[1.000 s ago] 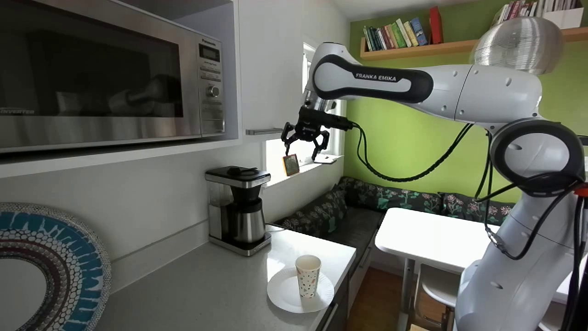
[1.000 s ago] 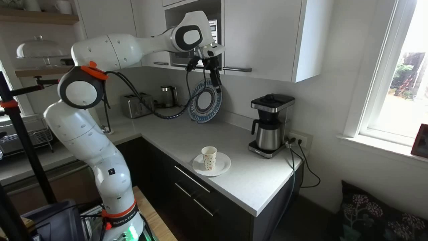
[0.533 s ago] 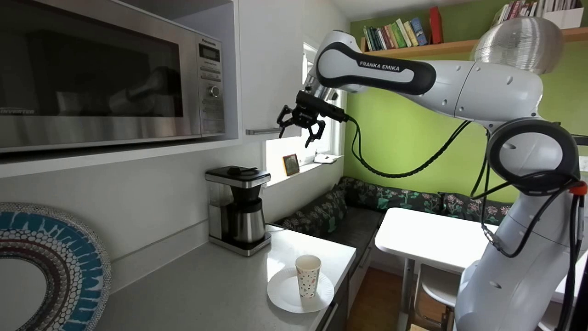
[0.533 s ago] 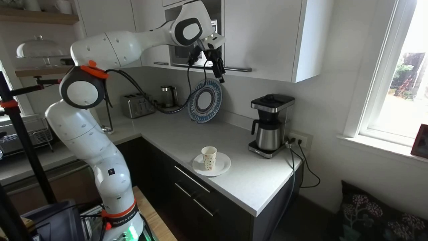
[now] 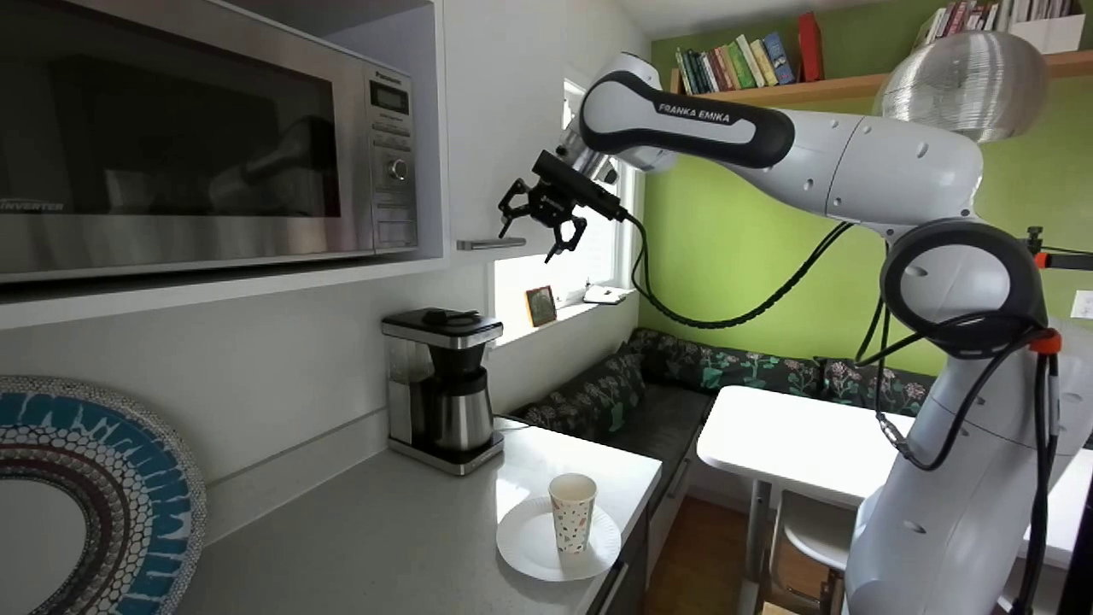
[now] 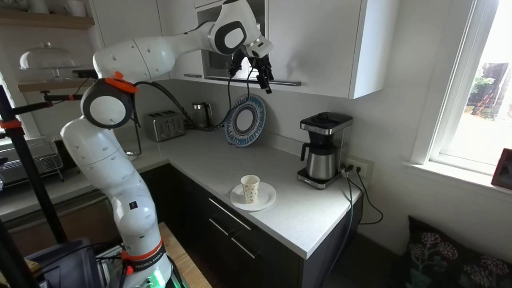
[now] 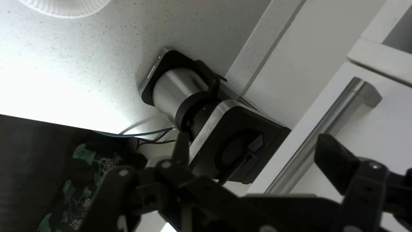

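Note:
My gripper [image 5: 525, 247] hangs in the air by the wall cabinet, tilted, its fingers wide apart and nothing between them. The cabinet's metal bar handle [image 5: 480, 245] is the nearest thing; in the wrist view the handle [image 7: 335, 109] runs diagonally behind the right-hand finger, and I cannot tell whether they touch. Beneath stands a black and steel coffee maker [image 6: 325, 154] with its carafe, its dark lid [image 7: 231, 151] showing between the fingers in the wrist view. A speckled paper cup [image 6: 251, 190] stands upright on a white paper plate [image 6: 267, 196] on the counter.
A microwave [image 5: 171, 137] fills the niche beside the cabinet door [image 5: 504, 111]. A blue patterned round platter [image 6: 258, 116] leans on the wall, near a toaster [image 6: 164, 126]. The counter [image 6: 288, 228] ends toward a cushioned bench; a framed picture [image 5: 540, 306] is on the sill.
My gripper has risen, tilted further and drawn closer to the cabinet handle. The arm's links shifted along with it. Its fingers have stayed apart; cup, plate and coffee maker are unmoved.

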You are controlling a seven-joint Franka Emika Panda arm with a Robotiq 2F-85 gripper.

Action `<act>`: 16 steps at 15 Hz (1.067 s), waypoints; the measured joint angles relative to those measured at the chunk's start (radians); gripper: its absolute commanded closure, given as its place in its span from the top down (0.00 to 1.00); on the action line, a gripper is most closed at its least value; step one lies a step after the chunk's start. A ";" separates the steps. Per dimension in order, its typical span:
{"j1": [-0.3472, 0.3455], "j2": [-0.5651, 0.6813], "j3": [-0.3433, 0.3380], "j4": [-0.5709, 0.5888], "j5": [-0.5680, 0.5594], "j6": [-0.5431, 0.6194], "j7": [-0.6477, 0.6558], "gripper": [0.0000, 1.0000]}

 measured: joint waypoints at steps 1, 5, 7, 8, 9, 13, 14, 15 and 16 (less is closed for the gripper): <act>0.000 0.008 0.000 0.008 0.014 0.003 0.009 1.00; 0.001 0.034 -0.001 0.026 0.061 0.033 0.031 1.00; 0.001 0.045 -0.001 0.031 0.077 0.040 0.039 1.00; 0.001 0.051 -0.001 0.034 0.084 0.041 0.043 1.00; 0.002 0.057 -0.001 0.037 0.090 0.041 0.048 1.00; 0.005 0.077 -0.001 0.047 0.101 0.041 0.071 1.00; 0.006 0.082 -0.001 0.048 0.103 0.041 0.074 1.00; 0.006 0.085 -0.001 0.049 0.104 0.041 0.077 1.00; 0.006 0.089 -0.001 0.050 0.104 0.041 0.083 1.00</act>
